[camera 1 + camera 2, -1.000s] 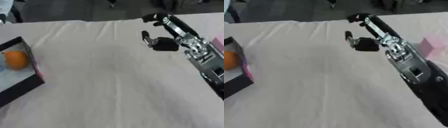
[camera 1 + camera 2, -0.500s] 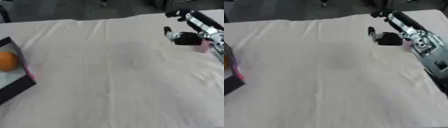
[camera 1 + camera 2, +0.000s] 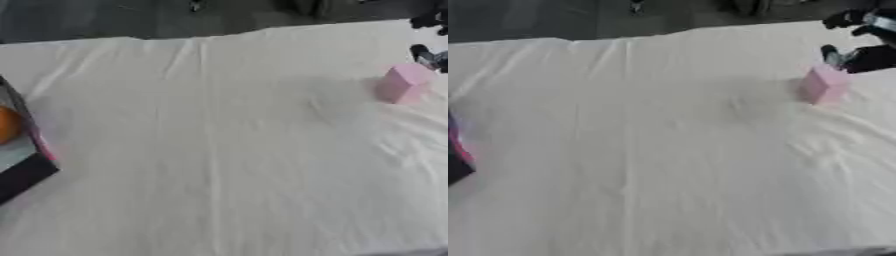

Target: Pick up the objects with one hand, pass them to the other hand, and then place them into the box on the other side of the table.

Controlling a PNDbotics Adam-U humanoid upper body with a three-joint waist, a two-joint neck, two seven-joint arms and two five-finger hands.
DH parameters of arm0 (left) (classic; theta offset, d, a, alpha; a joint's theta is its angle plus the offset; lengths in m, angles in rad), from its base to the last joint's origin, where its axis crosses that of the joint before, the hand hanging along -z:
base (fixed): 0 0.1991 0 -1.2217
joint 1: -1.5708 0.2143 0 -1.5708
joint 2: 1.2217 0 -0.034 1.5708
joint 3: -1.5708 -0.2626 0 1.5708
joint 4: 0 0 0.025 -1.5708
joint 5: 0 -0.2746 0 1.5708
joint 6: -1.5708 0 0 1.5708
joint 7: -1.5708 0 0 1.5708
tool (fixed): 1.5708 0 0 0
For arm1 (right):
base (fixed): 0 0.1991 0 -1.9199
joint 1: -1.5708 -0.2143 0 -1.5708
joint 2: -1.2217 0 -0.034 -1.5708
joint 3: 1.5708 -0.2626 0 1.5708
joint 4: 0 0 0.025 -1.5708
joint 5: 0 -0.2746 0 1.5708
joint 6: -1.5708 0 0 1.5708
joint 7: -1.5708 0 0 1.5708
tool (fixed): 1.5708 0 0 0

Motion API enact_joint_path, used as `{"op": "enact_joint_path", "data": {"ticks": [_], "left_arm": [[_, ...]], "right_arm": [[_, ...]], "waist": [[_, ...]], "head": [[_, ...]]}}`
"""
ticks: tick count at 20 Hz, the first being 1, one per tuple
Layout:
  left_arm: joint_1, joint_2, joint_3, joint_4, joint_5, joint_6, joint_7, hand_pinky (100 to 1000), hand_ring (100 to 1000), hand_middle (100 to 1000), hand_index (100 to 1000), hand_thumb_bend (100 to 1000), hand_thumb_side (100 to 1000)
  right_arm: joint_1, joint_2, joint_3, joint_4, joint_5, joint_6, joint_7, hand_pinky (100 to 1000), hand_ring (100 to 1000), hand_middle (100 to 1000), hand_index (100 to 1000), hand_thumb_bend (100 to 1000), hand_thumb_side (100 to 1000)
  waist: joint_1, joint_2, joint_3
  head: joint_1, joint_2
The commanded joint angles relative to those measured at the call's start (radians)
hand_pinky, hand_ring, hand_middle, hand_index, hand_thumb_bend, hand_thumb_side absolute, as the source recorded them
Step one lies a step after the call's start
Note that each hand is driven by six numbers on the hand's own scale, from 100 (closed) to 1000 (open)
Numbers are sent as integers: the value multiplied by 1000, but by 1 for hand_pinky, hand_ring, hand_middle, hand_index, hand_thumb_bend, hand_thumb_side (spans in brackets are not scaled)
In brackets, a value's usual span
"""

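Observation:
A pink block (image 3: 402, 84) stands upright on the white cloth at the right side of the table. My right hand (image 3: 859, 54) hovers just above and behind it at the right edge, fingers spread around nothing. At the far left edge sits a dark box with a pink rim (image 3: 35, 145), and an orange fruit (image 3: 7, 125) lies inside it. My left hand shows in no view.
A white cloth (image 3: 219, 150) covers the whole table, with creases near the pink block. The table's far edge runs along the top against a dark floor.
My right hand has drawn back to the right edge, and the pink block now stands uncovered. The whole picture has also shifted, so the camera has moved.

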Motion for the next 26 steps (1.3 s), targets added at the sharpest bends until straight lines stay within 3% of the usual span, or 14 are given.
{"op": "enact_joint_path", "data": {"ticks": [1,2,3,4,9,13,16,20,26], "left_arm": [[-12,47,8,-1,-8,3,-7,885,733,741,759,212,712],[-12,47,7,0,-11,4,-10,885,733,741,758,212,713],[-13,47,6,2,-13,4,-13,885,733,741,759,212,715],[-13,46,6,2,-15,4,-16,885,733,741,758,210,715],[-25,47,1,5,-23,5,-27,883,734,741,758,211,717],[-34,54,2,-1,-27,5,-30,882,735,740,758,211,716],[-37,57,2,-5,-25,6,-32,882,735,739,757,211,718],[-33,62,2,-12,-23,8,-32,882,735,739,756,210,722],[-34,63,-1,-15,-24,10,-30,879,734,736,753,212,719]], "right_arm": [[2,-81,-33,67,25,-14,-4,928,971,875,940,229,499],[7,-86,-33,78,28,-20,-7,931,971,875,944,282,472],[12,-92,-32,82,33,-36,-5,937,977,876,952,349,376],[19,-96,-31,80,31,-66,6,946,989,876,958,435,204],[41,-119,-48,93,16,-243,75,973,1000,898,979,422,245],[58,-130,-61,80,51,-309,57,977,1000,877,974,426,274],[67,-140,-70,42,96,-321,-11,982,996,890,988,437,393],[79,-148,-69,18,195,-310,-111,985,992,903,998,442,480],[75,-136,-58,53,291,-304,-179,988,988,912,1000,442,489]], "waist": [[-5,-12,1],[-6,-10,2],[-7,-8,2],[-7,-5,3],[-9,16,9],[-8,39,17],[-11,52,27],[-17,65,40],[-19,82,57]], "head": [[-24,-17],[-36,-19],[-47,-23],[-56,-27],[-79,-49],[-83,-72],[-89,-86],[-95,-102],[-101,-117]]}}
